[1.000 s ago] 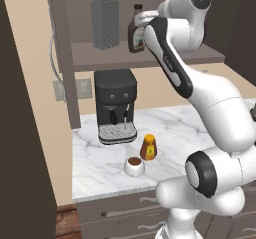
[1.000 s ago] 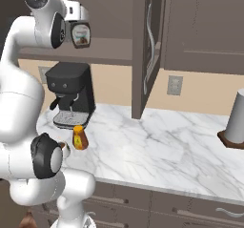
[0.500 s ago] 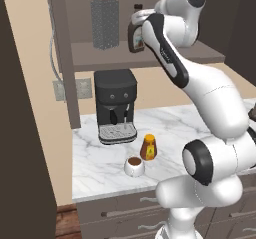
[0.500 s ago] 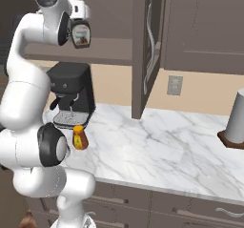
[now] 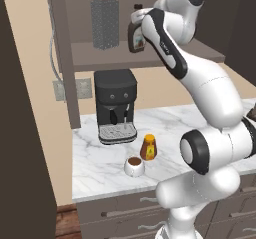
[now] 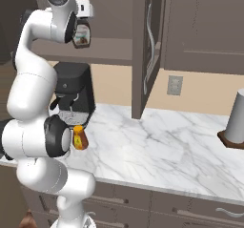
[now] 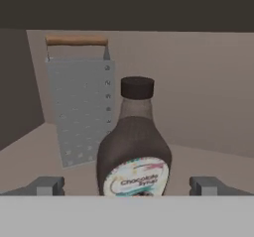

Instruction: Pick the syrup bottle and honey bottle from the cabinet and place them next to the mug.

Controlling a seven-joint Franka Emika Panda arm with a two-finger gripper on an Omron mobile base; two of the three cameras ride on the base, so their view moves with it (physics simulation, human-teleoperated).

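**Jaws wide at syrup bottle, honey already down**

Gripper spread wide, fingertips either side of syrup bottle, nothing clamped yet. Bottle stands upright on cabinet shelf, beside grater. Approach is level w/ bottle body, prob. for a side grip. Honey bottle sits on counter just beside mug, so that half looks done.

glossy white rounded arm with dark joints.
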